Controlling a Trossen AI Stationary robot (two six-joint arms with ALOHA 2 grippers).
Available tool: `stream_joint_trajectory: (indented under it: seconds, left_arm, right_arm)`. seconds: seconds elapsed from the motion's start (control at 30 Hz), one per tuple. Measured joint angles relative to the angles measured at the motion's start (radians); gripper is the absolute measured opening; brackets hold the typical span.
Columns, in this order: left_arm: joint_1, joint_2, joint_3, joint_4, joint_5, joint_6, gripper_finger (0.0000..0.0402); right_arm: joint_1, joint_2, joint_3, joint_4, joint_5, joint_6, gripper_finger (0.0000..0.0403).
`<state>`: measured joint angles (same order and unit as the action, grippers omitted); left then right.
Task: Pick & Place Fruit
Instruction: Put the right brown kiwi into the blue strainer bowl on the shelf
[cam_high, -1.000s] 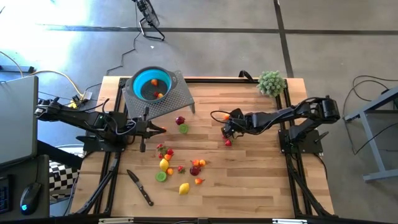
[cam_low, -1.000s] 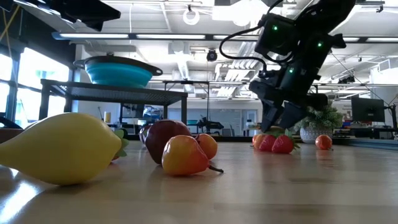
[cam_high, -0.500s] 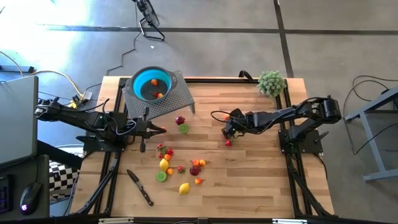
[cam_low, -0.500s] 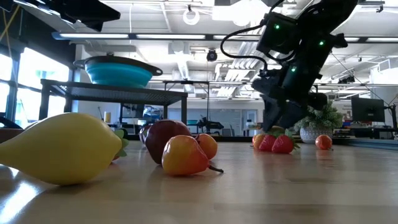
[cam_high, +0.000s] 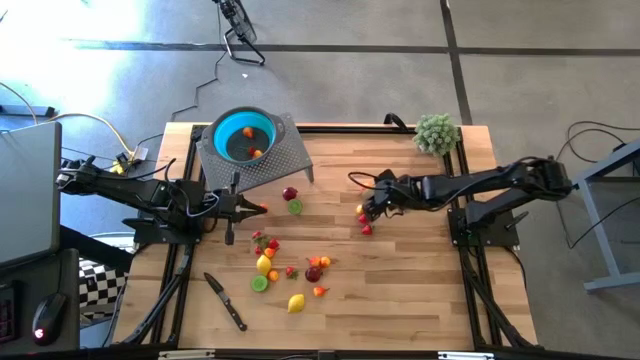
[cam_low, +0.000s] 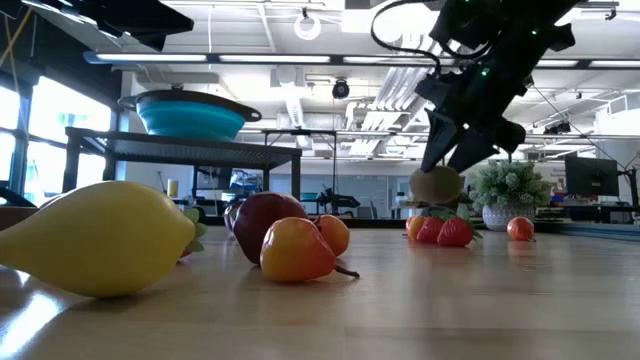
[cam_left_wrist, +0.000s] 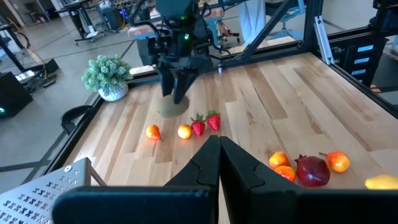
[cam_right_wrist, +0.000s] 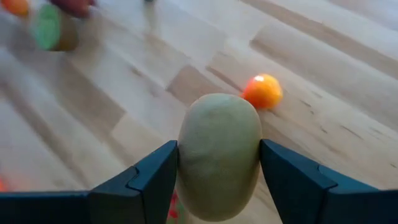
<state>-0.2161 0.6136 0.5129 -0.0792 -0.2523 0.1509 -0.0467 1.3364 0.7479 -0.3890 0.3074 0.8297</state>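
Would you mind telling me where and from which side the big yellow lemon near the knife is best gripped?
Grip the yellow lemon across its plump middle, coming straight down from above. Its ends taper to points that fingers would likely slip off, and it lies apart from the knife with clear wood around it.

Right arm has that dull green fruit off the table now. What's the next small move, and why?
Probably carry it toward the teal bowl on the perforated stand. The right gripper is shut on the olive-green fruit, which the low view shows lifted clear of the strawberries. Other fruit already sits in the bowl. The left gripper waits shut beside the stand.
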Motion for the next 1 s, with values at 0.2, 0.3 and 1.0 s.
stream_joint_trajectory:
  seconds: [0.2,0.3,1.0]
  left_arm:
    - [0.0,0.0,0.0,0.0,0.0,0.0,0.0001]
    - [0.0,0.0,0.0,0.0,0.0,0.0,0.0001]
    - [0.0,0.0,0.0,0.0,0.0,-0.005,0.0001]
  right_arm:
    - [0.0,-0.001,0.001,0.034,-0.03,-0.045,0.0217]
    - [0.0,-0.001,0.001,0.04,-0.031,-0.046,0.0214]
    - [0.0,0.013,0.002,-0.188,-0.018,0.012,0.0228]
